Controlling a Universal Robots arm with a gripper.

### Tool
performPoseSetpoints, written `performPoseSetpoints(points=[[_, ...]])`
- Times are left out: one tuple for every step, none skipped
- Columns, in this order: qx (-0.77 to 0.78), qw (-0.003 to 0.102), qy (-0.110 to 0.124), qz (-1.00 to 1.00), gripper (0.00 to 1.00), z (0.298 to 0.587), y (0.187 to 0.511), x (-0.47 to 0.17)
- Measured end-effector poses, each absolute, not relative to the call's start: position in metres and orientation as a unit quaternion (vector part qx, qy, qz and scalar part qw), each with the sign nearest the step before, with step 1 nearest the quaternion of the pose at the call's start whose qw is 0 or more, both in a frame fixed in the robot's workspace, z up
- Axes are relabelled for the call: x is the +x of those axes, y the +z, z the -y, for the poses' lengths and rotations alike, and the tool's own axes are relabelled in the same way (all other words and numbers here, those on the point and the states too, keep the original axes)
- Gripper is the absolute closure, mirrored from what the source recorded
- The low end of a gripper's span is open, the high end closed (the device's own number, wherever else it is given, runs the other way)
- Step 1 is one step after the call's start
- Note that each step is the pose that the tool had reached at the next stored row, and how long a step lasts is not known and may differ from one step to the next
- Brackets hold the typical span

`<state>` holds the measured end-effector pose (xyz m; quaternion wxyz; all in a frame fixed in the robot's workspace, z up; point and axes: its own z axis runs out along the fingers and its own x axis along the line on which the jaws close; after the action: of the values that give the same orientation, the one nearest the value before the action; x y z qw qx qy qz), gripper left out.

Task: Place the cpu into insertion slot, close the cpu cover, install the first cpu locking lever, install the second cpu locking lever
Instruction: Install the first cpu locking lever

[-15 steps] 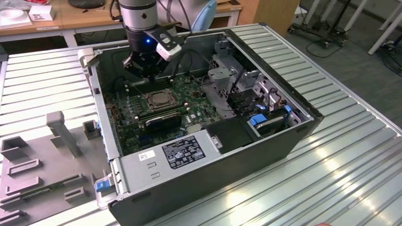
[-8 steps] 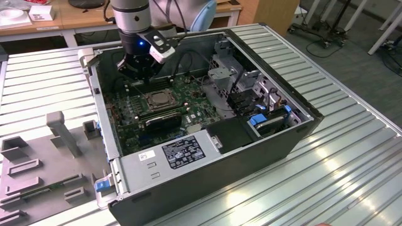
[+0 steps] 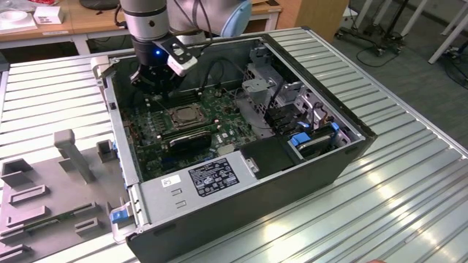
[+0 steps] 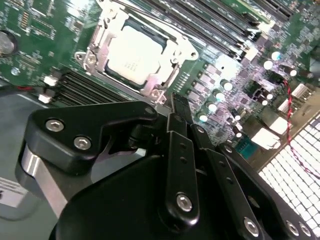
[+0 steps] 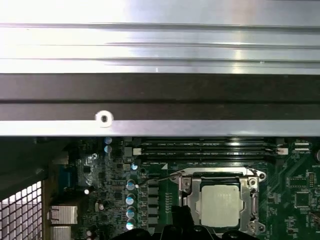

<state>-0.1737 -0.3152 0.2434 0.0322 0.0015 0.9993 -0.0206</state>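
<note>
Silvery-grey, the cpu [image 4: 134, 55] lies seated in the insertion slot [image 4: 114, 74] mid-way across the green board [image 4: 30, 30], with the cpu cover [image 4: 172, 56] flat around it. My pincer [image 4: 181, 107] hangs just beside the slot's edge, fingers together, holding nothing.

silvery cpu [image 4: 132, 52] flat in insertion slot [image 4: 145, 27], cpu cover [image 4: 97, 47] down — framing it

Matt grey metal cpu [image 5: 220, 205]; glossy silver metal cpu cover [image 5: 253, 202].
</note>
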Motion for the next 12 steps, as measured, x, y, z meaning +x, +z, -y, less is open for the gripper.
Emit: performPoseSetpoints(points=[[0.001, 0.032, -0.021, -0.999, 0.89, 0.3150, 0.2429, -0.1758], [0.001, 0.032, -0.021, -0.999, 0.89, 0.3148, 0.2425, -0.1777], [0.001, 0.032, -0.021, -0.999, 0.89, 0.3146, 0.2422, -0.1795], [0.001, 0.032, -0.021, -0.999, 0.89, 0.3144, 0.2419, -0.1813], [0.001, 0.032, -0.021, -0.999, 0.89, 0.3142, 0.2416, -0.1824], [0.001, 0.032, -0.021, -0.999, 0.89, 0.3141, 0.2416, -0.1825], [0.001, 0.032, -0.021, -0.999, 0.89, 0.3141, 0.2416, -0.1825], [0.001, 0.032, -0.021, -0.999, 0.89, 0.3141, 0.2416, -0.1825], [0.001, 0.032, -0.021, -0.999, 0.89, 0.3141, 0.2416, -0.1825], [0.001, 0.032, -0.021, -0.999, 0.89, 0.3141, 0.2416, -0.1825], [0.001, 0.032, -0.020, -0.999, 0.89, 0.3141, 0.2417, -0.1826], [0.002, 0.033, -0.016, -0.999, 0.89, 0.3141, 0.2417, -0.1826]])
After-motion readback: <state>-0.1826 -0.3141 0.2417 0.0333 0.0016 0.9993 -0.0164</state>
